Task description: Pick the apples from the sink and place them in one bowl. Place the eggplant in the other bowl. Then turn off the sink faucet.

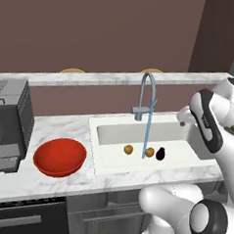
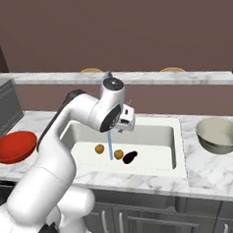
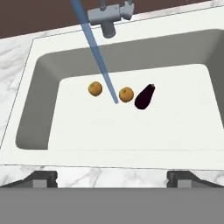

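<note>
Tool hangs above the sink, jaws spread wide, nothing held; below it two apples flank the blue stream from the faucet, eggplant just beside one; red bowl and grey-green bowl sit on the tabletop either side

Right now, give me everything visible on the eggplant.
The eggplant is small, dark purple to near black, smooth and elongated, with a narrow stem end. It lies on its side on the white floor of the sink, just beside one apple, too close to tell if they touch. The water stream lands on the apple's other side. Nothing grips it.
</note>
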